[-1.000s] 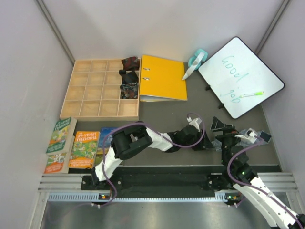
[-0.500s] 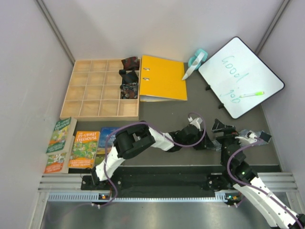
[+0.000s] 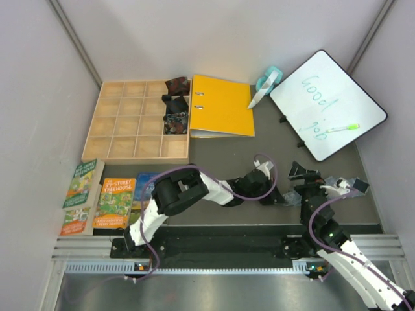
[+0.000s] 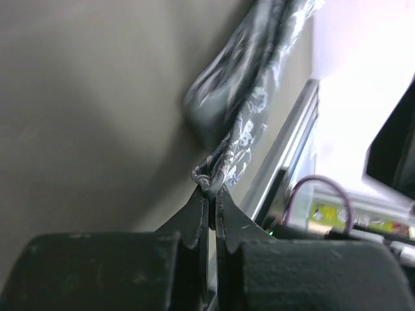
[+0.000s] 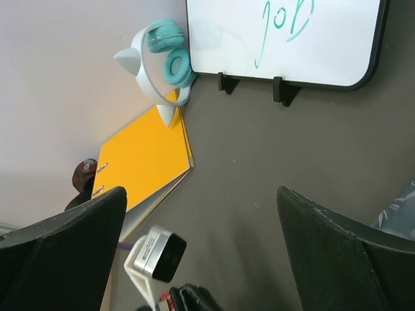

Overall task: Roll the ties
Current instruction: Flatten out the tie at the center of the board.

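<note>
Currently the left gripper (image 4: 211, 194) is clamped on the silvery tie (image 4: 243, 97), its jaws pressed together on a small fold at the fabric's edge. The rest of the tie lies bunched on the table (image 3: 220, 155) at the near right, close to the front rail (image 3: 214, 228) and just beside the right arm. The right gripper (image 5: 201, 194) stands wide apart with nothing between its fingers. Only a sliver of the tie shows at the edge of its view.

Note the following hazards.

1. Loss of grip. The pinch takes very little cloth, and the fabric looks smooth. A quick pull or twist would probably draw the fold out of the jaws.
2. Loose roll. The free length is crumpled, not laid flat. If you begin winding without straightening it, expect an uneven coil that will not hold its shape.
3. Drop over the edge. The tie lies near the rail. Dragging it toward the bases may carry it off the table.
4. Arm contact. Both wrists work close together. Bring the right gripper in slowly to avoid striking the left one.

Three rolled ties (image 3: 174, 103) already sit in the wooden tray (image 3: 117, 129).
</note>
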Tool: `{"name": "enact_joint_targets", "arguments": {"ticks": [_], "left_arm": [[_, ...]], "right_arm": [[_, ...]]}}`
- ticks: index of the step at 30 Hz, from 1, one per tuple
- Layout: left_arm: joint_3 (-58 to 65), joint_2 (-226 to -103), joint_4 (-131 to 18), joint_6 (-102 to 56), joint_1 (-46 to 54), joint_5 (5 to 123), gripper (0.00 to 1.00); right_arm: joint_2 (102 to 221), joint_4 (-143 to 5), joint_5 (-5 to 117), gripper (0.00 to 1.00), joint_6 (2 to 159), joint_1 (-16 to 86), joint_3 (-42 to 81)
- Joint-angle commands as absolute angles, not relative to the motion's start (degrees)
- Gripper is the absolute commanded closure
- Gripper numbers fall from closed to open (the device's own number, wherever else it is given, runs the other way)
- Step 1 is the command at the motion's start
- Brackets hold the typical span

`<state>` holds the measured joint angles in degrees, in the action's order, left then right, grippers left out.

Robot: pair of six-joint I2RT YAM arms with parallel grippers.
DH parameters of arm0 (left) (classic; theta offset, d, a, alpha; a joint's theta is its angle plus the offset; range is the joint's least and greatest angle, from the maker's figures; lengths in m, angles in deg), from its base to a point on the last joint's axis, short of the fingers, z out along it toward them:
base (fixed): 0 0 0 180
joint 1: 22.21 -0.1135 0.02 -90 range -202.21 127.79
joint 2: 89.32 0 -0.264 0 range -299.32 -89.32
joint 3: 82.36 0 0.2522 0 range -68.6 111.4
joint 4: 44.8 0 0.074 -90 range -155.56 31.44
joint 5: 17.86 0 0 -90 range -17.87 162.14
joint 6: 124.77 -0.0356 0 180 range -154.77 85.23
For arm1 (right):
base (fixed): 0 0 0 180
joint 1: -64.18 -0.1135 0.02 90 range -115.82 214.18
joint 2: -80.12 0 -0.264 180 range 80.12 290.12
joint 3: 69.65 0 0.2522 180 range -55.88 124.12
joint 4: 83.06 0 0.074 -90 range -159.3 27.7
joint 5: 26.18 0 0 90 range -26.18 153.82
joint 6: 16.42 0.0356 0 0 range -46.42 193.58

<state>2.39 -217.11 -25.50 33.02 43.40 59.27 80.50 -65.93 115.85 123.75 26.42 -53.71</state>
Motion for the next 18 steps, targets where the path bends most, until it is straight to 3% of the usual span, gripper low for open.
{"name": "enact_joint_targets", "arguments": {"ticks": [1, 12, 18], "left_arm": [[-5.7, -207.0, -26.3, 30.1, 42.5, 57.5, 1.00], [-16.8, -174.0, -70.5, 10.8, 37.2, 69.7, 0.99], [-22.1, -162.8, -83.1, 5.1, 30.7, 71.6, 0.95]], "right_arm": [[74.6, -68.1, 115.4, 0.01, 122.3, 26.0, -60.5], [74.7, -68.0, 115.0, 0.01, 122.4, 25.9, -60.5], [74.6, -67.5, 115.2, 0.01, 122.8, 25.9, -60.3]]}}
